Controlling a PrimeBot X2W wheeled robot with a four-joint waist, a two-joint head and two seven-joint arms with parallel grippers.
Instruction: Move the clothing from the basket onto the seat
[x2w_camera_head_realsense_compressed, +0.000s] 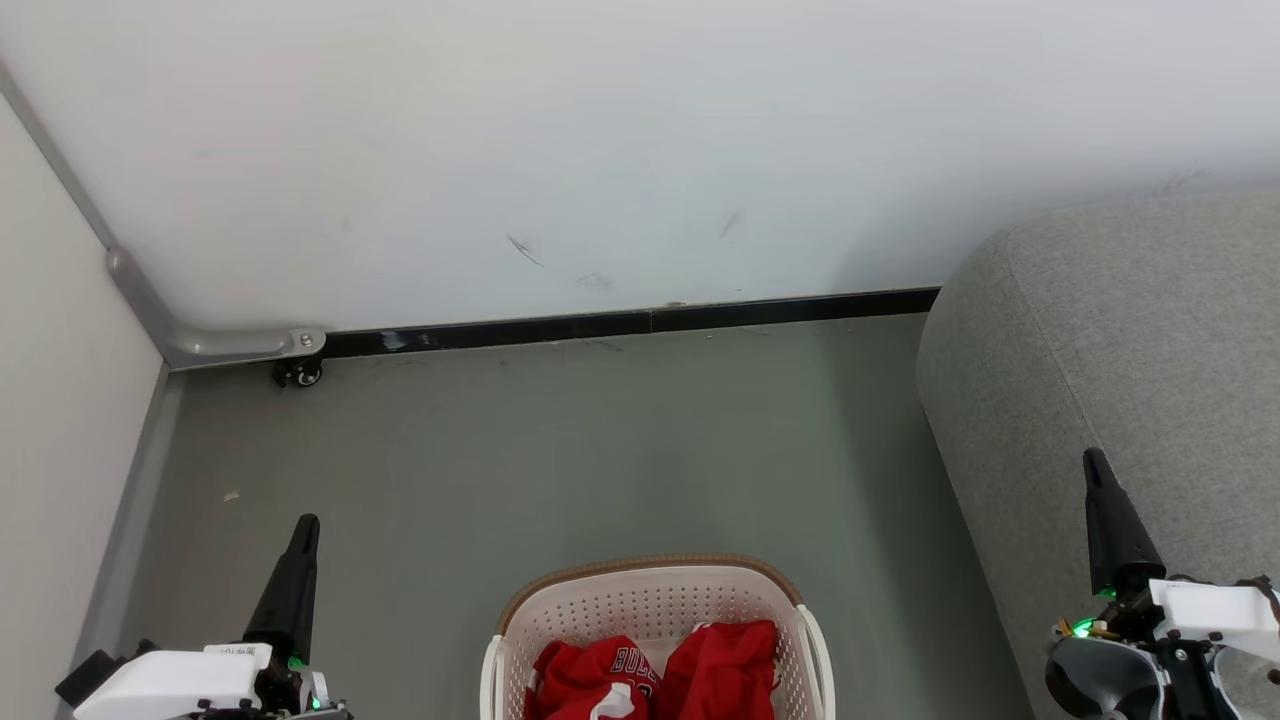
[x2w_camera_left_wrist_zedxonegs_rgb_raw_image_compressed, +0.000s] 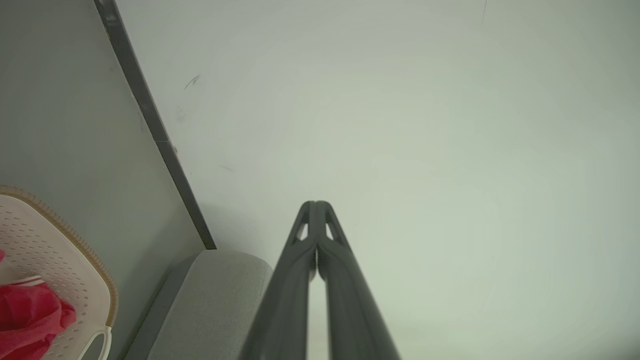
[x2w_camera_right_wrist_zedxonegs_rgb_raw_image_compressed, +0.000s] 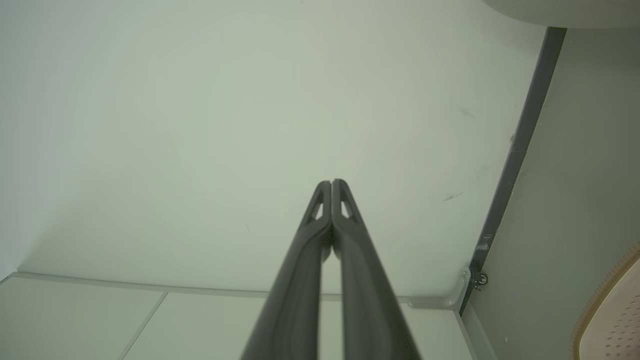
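Left gripper (x2w_camera_head_realsense_compressed: 307, 524) and right gripper (x2w_camera_head_realsense_compressed: 1095, 460) were pinched tight, empty; red clothing (x2w_camera_head_realsense_compressed: 730, 665) sat in basket (x2w_camera_head_realsense_compressed: 650, 600) between them.

One basket (x2w_camera_head_realsense_compressed: 650, 600), two red garments (x2w_camera_head_realsense_compressed: 590, 680) (x2w_camera_head_realsense_compressed: 725, 660), one seat (x2w_camera_head_realsense_compressed: 1100, 330), two end effectors (x2w_camera_head_realsense_compressed: 305, 522) (x2w_camera_head_realsense_compressed: 1095, 458).

The right gripper (x2w_camera_right_wrist_zedxonegs_rgb_raw_image_compressed: 331, 187) pointed at a pale wall (x2w_camera_right_wrist_zedxonegs_rgb_raw_image_compressed: 200, 125), its two dark fingers (x2w_camera_right_wrist_zedxonegs_rgb_raw_image_compressed: 300, 280) pressed together at the tips, with nothing between them. A dark skirting strip (x2w_camera_right_wrist_zedxonegs_rgb_raw_image_compressed: 520, 145) ran slantwise, well apart from the fingertips. On the strip's far side lay grey floor (x2w_camera_right_wrist_zedxonegs_rgb_raw_image_compressed: 575, 200), where the basket (x2w_camera_right_wrist_zedxonegs_rgb_raw_image_compressed: 607, 315) showed a corner of cream perforated wall under its brown rim band. At the strip's lower end sat a small black caster (x2w_camera_right_wrist_zedxonegs_rgb_raw_image_compressed: 481, 279), and a pale grey rail (x2w_camera_right_wrist_zedxonegs_rgb_raw_image_compressed: 200, 289) curved up to meet the strip there.
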